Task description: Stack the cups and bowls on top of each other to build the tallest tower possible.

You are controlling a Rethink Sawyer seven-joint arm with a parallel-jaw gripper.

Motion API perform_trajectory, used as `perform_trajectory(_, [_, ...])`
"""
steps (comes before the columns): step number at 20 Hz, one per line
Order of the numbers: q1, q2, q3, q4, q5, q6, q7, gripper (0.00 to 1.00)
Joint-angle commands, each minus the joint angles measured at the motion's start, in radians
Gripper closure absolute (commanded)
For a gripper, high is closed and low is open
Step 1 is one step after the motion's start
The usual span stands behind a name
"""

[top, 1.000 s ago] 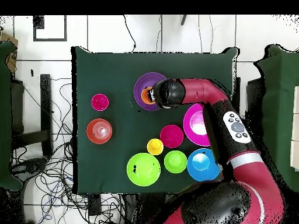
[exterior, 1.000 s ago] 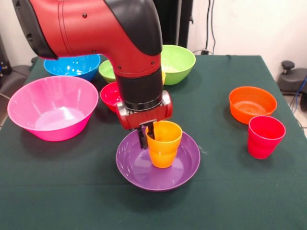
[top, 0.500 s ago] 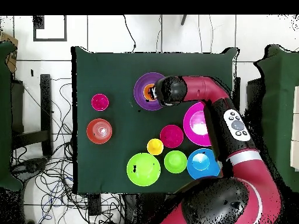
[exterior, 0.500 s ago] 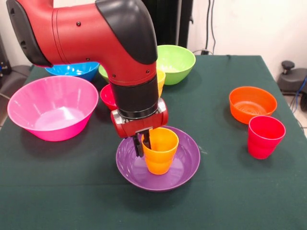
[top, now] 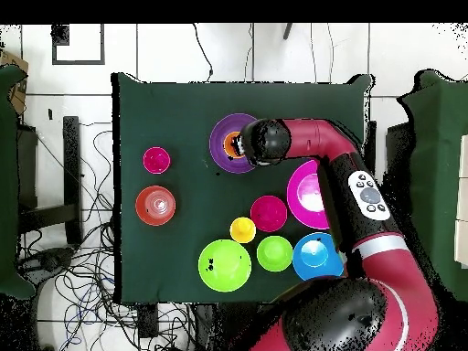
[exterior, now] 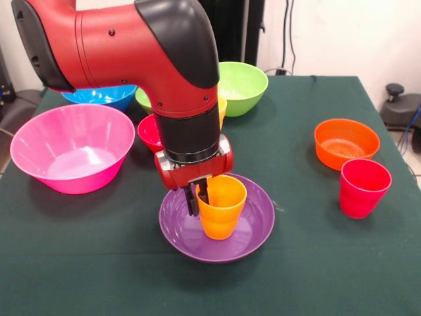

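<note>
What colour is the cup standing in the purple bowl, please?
Orange cup; the front view shows it best.

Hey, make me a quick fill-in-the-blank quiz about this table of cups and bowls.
1. The orange cup stands inside the ____ bowl.
2. The claw grips the orange cup by its ____.
3. The red cup stands beside the small ____ bowl.
4. The pink bowl holds ____.

Missing words: purple; rim; orange; nothing

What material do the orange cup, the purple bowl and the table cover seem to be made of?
The orange cup looks like glossy moulded plastic: bright highlights run along its rim and its stepped side. The purple bowl under it seems to be the same kind of shiny plastic, since the light glints on its inner wall. The dark green table cover looks like matte cloth, probably felt, as it shows no reflections.
</note>
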Motion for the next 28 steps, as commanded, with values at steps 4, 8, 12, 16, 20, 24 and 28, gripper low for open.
perform_trajectory(4, [0.018,0.023,-0.024,0.046,-0.081,0.082,-0.234,1.0])
perform_trajectory(8, [0.013,0.003,-0.03,0.058,-0.079,0.093,-0.231,1.0])
perform_trajectory(12, [0.01,-0.006,-0.029,0.067,-0.078,0.096,-0.231,1.0])
perform_trajectory(16, [0.012,-0.008,-0.032,0.071,-0.078,0.089,-0.214,1.0])
perform_trajectory(20, [0.015,-0.009,-0.036,0.069,-0.081,0.094,-0.211,0.0])
perform_trajectory(24, [0.016,-0.009,-0.039,0.071,-0.081,0.096,-0.206,0.0])
perform_trajectory(28, [0.017,-0.011,-0.042,0.074,-0.086,0.096,-0.204,0.0])
